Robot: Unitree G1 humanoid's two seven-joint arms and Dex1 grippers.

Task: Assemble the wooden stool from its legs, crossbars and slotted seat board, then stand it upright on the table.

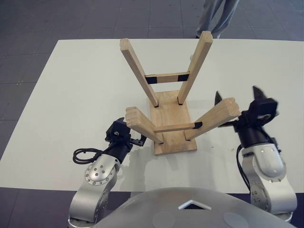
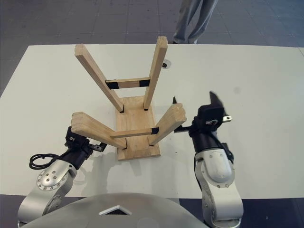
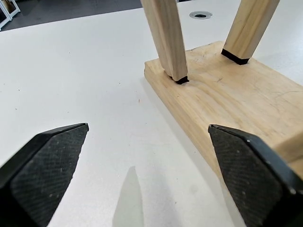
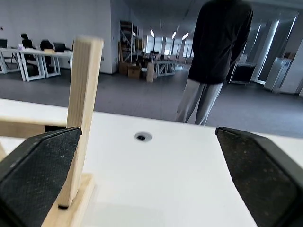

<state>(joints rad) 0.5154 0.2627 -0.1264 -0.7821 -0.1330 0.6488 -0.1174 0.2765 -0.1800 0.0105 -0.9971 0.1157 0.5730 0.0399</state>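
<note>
1. Close to the surface's near edge, left of centre: left gripper (image 3: 149, 126), low over the white table (image 1: 71, 95), fingers (image 3: 52, 161) spread wide with nothing clamped, just beside the near left corner of the seat board (image 1: 171, 111).
2. Toward the near right: right gripper (image 1: 237, 94), raised off the surface, likewise wide apart and empty, just beside the tip of the near right leg (image 1: 213, 118); contact impossible to tell.
3. Mid-surface: stool (image 2: 135, 118) upside down, seat board flat on the table, four legs set into it and splaying upward.
4. Near left leg (image 1: 142, 124) and near right leg tilted toward the near edge, joined by a crossbar (image 1: 175, 127) with only its right end black.
5. Far left leg (image 1: 138, 71) and far right leg (image 1: 194, 66) tilted toward the far edge, joined by a second crossbar (image 1: 167, 78), black at both ends.
6. Beyond the stool, toward the far edge: a small round hole (image 2: 164, 64) in the table.
</note>
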